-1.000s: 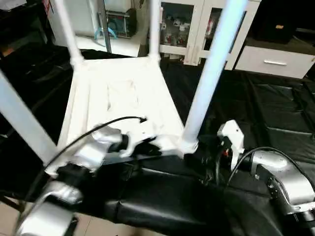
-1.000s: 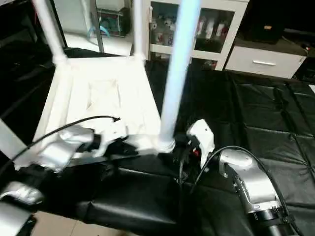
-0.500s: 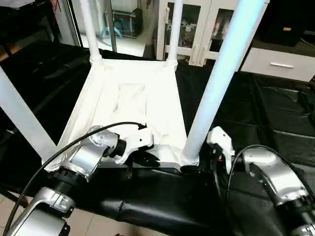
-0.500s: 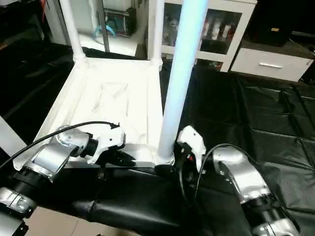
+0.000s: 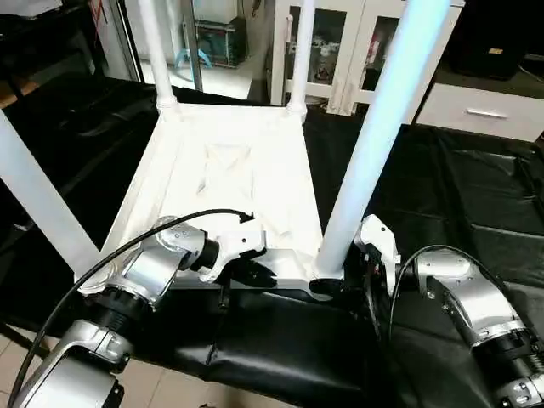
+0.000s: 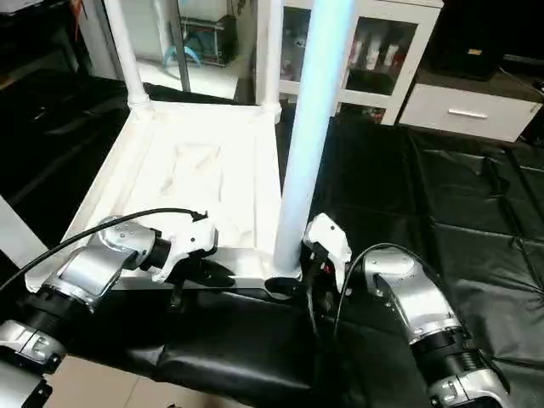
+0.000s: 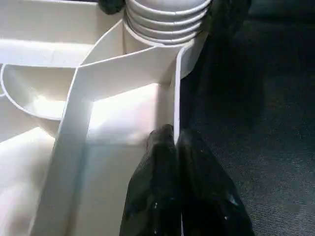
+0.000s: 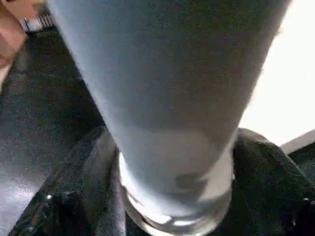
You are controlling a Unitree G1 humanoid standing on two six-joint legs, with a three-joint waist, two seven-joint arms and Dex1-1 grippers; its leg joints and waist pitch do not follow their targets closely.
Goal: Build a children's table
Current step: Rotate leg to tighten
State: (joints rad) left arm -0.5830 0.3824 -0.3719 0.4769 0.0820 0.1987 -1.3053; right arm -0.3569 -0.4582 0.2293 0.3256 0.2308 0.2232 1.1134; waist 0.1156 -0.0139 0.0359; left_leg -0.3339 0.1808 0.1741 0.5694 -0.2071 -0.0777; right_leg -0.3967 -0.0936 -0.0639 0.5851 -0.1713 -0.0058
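The children's table lies upside down on the black mat, its white ribbed top (image 5: 229, 170) facing up with all its legs standing upright in the corner sockets. My left gripper (image 5: 259, 276) is shut on the thin near rim wall (image 7: 176, 88) of the top, close to the near right socket. My right gripper (image 5: 327, 285) sits at the base of the near right leg (image 5: 374, 127). Its black fingers (image 8: 74, 196) press against both sides of that leg (image 8: 167, 98) just above the threaded collar.
The other legs rise at the far left (image 5: 153, 51), far right (image 5: 299, 51) and near left (image 5: 38, 204). The black padded mat (image 5: 459, 195) stretches away to the right. A white glass-door cabinet (image 5: 340, 51) and drawer unit (image 5: 484, 110) stand behind. Tiled floor (image 5: 153, 395) shows below the mat's front edge.
The camera has tilted and shifted. My right gripper has come in closer to the near right leg's base and narrowed around it. My left gripper keeps its hold on the rim.
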